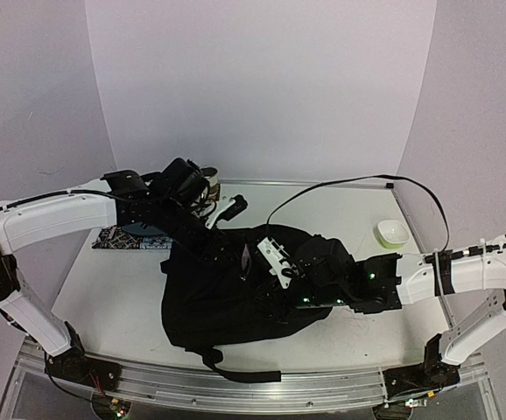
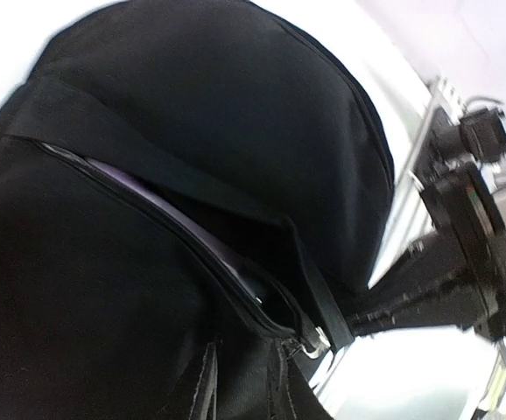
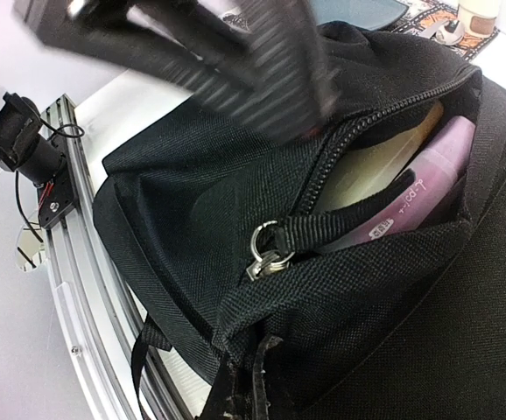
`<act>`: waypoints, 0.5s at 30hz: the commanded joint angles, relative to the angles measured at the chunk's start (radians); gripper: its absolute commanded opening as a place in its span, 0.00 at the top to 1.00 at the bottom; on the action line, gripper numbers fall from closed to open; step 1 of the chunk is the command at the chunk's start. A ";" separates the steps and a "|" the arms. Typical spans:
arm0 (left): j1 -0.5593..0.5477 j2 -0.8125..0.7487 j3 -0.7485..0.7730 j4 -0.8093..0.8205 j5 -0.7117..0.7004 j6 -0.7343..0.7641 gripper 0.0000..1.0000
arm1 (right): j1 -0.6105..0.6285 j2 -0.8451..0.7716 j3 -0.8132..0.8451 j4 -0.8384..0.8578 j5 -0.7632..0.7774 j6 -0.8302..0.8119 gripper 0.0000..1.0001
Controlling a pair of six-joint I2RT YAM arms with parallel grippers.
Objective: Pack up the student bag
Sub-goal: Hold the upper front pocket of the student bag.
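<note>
The student bag lies slumped in the middle of the table, between my two arms, with one shoulder strap trailing toward the near rail; its main zip stands open.

My right gripper is over the bag's right side; its jaws are closed and sharp at the bottom edge of my right wrist view. Their tips sit on the fabric just beside the zip teeth, and the cloth rises to them in a ridge, so I read it as a pinch on the bag's flap. Just above hangs a metal zip pull. Through the mouth I see a pink tube with print on its label, lying against a pale flat thing; what that is I cannot tell.

My left gripper is at the far edge of the bag; its fingers stand apart at the bottom edge of my left wrist view, so those jaws are open. That wrist view runs along the bag; a webbing strap crosses the cloth beside the open zip, and something pale lilac shows in the gap.

A patterned mat lies at the table's left, just beside the bag, with a dark teal plate next to it; a small white bowl sits at the right, well apart from the bag.
</note>
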 commanded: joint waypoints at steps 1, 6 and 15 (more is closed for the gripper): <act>-0.002 -0.064 -0.030 0.084 0.078 0.011 0.71 | 0.013 0.004 0.007 -0.010 -0.025 0.013 1.00; -0.001 -0.073 -0.050 0.116 0.046 -0.136 0.63 | 0.012 0.008 0.016 -0.009 -0.015 0.019 1.00; -0.002 -0.044 -0.088 0.121 -0.023 -0.319 0.60 | 0.012 -0.011 0.020 -0.011 -0.005 0.054 0.81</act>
